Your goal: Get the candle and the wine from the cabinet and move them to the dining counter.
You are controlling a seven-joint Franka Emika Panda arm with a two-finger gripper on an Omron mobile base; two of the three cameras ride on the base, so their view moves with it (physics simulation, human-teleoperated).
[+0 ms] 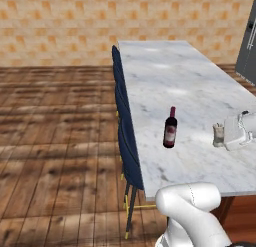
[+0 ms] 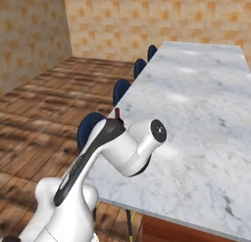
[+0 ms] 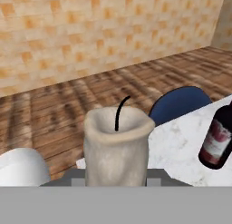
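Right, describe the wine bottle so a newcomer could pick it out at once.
Start at the long marble dining counter with dark blue chairs along one side. Near the chair-side edge stands the wine, upright and on its own. It is dark glass with a maroon neck and a pale label, far taller than the small beige candle by the tool.

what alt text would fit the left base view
A dark wine bottle with a maroon neck stands upright on the long marble dining counter, and to its right the arm's end effector holds a small pale candle at the counter surface. Dark blue chairs line the counter's left edge above wood flooring.
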